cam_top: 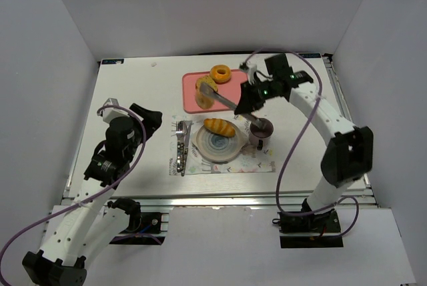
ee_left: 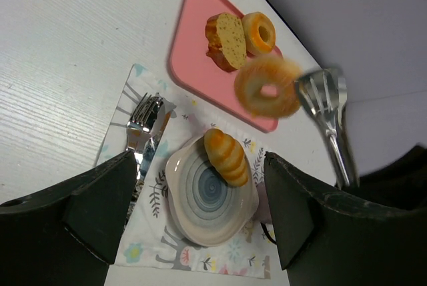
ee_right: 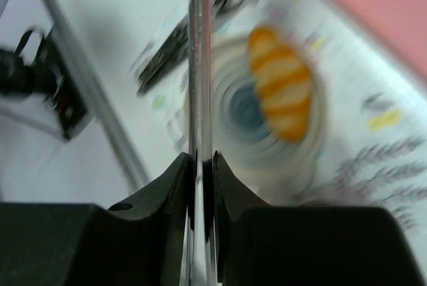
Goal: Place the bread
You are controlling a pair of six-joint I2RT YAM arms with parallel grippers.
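Bread (ee_left: 227,157) on plate (ee_left: 200,214), donut (ee_left: 267,87) in tongs (ee_left: 322,93).

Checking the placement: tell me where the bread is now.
Top view, mid-table: the bread lies on the far edge of the plate, the pink tray behind it and the mug to its right.

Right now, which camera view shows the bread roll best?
The left wrist view: the bread lies sharp and unobstructed on the plate, ridges visible. The top external view shows it small; the right wrist view shows it blurred.
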